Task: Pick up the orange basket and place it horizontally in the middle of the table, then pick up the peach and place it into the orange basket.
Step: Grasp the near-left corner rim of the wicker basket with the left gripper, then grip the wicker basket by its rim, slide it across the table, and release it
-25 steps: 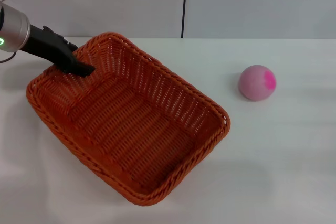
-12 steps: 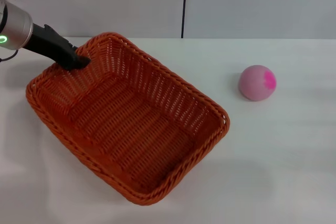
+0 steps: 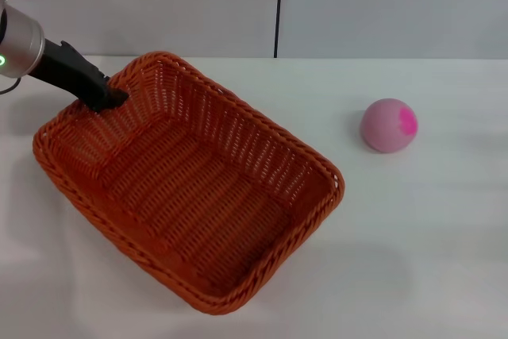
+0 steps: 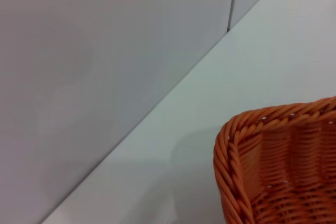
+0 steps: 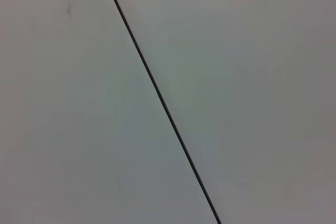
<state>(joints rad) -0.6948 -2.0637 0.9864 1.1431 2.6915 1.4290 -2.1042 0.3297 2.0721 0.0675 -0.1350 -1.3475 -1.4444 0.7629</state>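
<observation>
The white worktop (image 3: 429, 236) spreads wide, with bare surface on its right half and along the near edge. The orange basket (image 3: 186, 188) sits left of centre, turned diagonally, one corner pointing to the far left and another toward the near edge. The left end effector (image 3: 107, 98) reaches in from the upper left and is clamped on the basket's far-left rim (the fingertips are dark and partly sunk behind the weave). The peach (image 3: 389, 125) rests well apart to the right, magenta blotch facing right. The left wrist view shows only a braided rim corner (image 4: 231, 150) on the worktop; the right wrist view shows only a wall seam (image 5: 157, 98), not the right end effector.
</observation>
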